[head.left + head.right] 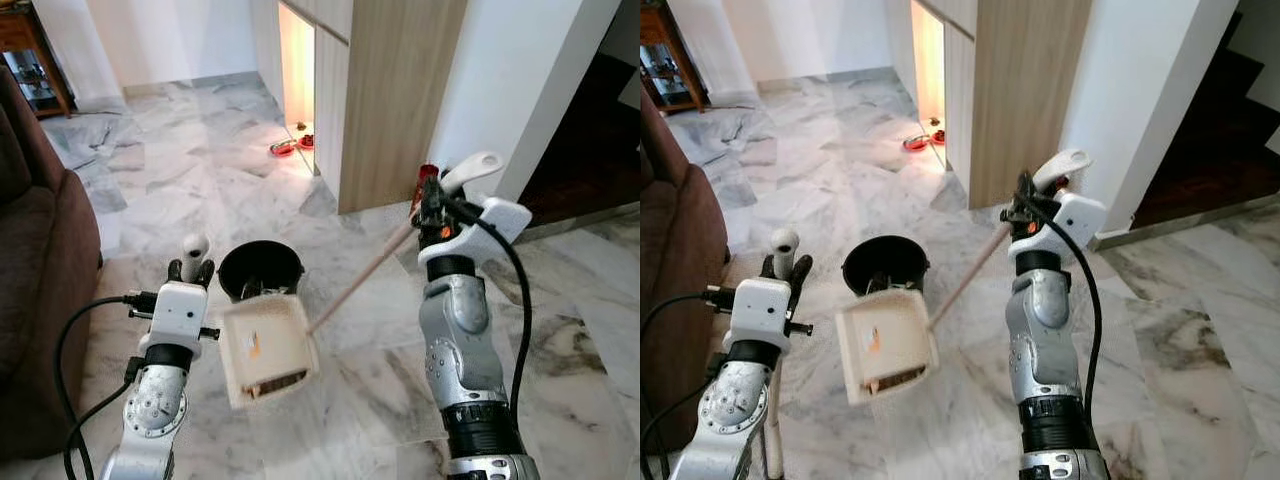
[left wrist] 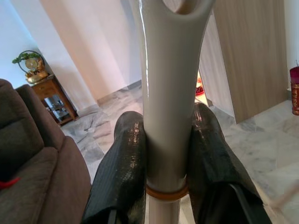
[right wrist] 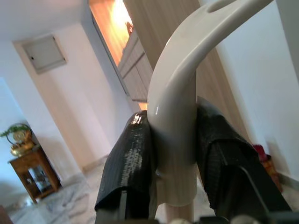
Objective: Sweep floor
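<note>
Marble floor, grey-veined and glossy, spreads before me toward a wood-panelled cabinet with a lit gap, where two red bowls sit on the floor at its foot. A brown sofa fills the left edge, and a small wooden side table stands in the far left corner.

My left gripper is clenched around a pale upright handle; in the left wrist view both black fingers press against its sides just above an orange ring. I cannot tell for certain what hangs from that handle.

My right gripper is raised near the cabinet's corner and grasps the curved white grip at the top of a long wooden pole. The pole slants down and to my left toward a cream dustpan, tilted up so its inside faces the camera, with a strip of dark debris lying along its lower lip.

Just behind the dustpan stands a black bucket, its mouth open, the pan's upper edge overlapping its rim in my view.
</note>
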`<state>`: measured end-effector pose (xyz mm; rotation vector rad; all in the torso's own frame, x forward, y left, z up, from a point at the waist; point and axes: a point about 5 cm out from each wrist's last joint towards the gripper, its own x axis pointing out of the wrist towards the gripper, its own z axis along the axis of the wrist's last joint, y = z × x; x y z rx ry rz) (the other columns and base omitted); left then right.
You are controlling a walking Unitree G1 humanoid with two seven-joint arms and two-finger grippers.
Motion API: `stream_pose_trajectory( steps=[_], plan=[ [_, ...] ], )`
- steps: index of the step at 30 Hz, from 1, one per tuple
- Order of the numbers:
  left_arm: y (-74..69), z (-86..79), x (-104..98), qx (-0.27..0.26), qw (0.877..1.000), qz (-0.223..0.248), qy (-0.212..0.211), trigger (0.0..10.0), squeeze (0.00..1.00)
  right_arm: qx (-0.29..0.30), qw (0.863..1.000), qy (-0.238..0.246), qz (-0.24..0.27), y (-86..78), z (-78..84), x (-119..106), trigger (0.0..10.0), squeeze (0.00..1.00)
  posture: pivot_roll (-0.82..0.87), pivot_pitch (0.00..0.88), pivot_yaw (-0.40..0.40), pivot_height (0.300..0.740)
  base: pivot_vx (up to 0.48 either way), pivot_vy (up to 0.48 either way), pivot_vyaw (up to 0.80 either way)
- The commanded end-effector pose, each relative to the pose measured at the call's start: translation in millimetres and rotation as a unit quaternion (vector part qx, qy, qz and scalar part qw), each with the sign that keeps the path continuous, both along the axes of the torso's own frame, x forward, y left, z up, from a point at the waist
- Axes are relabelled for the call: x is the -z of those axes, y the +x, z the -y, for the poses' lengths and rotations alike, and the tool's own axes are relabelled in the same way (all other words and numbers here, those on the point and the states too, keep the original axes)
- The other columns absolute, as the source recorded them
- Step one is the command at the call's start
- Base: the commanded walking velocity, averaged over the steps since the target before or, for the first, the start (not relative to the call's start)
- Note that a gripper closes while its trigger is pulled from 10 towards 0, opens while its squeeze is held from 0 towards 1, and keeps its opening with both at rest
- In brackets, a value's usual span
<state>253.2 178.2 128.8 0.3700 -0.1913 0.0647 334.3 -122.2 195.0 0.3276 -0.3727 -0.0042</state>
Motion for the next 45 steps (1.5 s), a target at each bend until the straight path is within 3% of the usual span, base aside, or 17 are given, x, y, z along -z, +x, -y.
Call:
stream_pose_trajectory(
  steps=[1, 8, 20, 45],
  plan=[
    [-0.4, 0.5, -2.8, 0.006, 1.0, 0.011, 0.016, 10.0, 0.0, -0.006, 0.998, 0.013, 0.064, -2.3, -2.6, -27.2, 10.0, 0.0, 0.0, 0.023, 0.01, 0.74, 0.0, 0.0, 0.0],
    [0.4, 0.4, -3.5, 0.011, 1.0, 0.009, 0.01, 10.0, 0.0, -0.008, 0.997, 0.017, 0.068, -2.4, -6.1, -29.5, 10.0, 0.0, 0.0, 0.015, 0.013, 0.74, 0.0, 0.0, 0.0],
    [-0.4, 0.5, -3.6, 0.009, 1.0, 0.012, 0.004, 10.0, 0.0, -0.023, 0.993, 0.024, 0.113, -3.4, -11.0, -56.7, 10.0, 0.0, 0.0, 0.014, 0.008, 0.74, 0.244, 0.0, 0.0],
    [-1.2, 3.7, -4.5, 0.008, 1.0, 0.015, 0.0, 10.0, 0.0, -0.04, 0.994, 0.022, 0.103, -5.5, -15.9, -57.0, 10.0, 0.0, 0.01, 0.02, 0.003, 0.74, 0.358, 0.0, 0.08]
  ],
)
